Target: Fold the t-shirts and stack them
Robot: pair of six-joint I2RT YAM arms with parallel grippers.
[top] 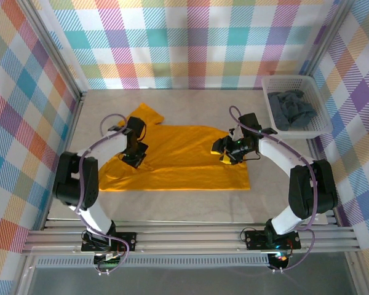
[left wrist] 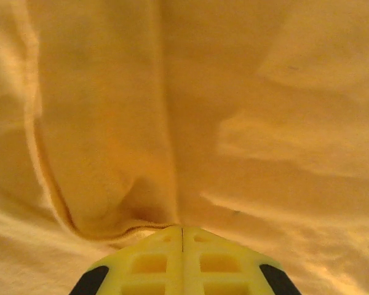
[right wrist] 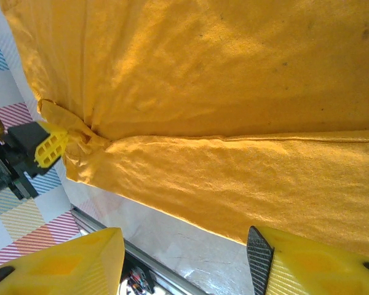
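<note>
yellow-tipped left gripper [left wrist: 182, 232] is pinching shut on a ridge of the mustard-orange soft cloth t-shirt [top: 184, 161] spread on the table [top: 172, 206]; right gripper [right wrist: 181, 258] is hovering part open, empty. so shallow a pinch could be slipping off under any pull.

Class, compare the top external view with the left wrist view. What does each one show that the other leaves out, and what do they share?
Top external adds: the white basket at the far right with the dark grey t-shirt inside. It also gives the whole outline of the mustard-orange t-shirt spread on the table, and the right hand over its right part.

Left wrist adds: a close look at the left hand, its yellow fingers pressed together and cloth puckering into a fold at their tips.

Shared: the mustard-orange t-shirt's cloth.
</note>
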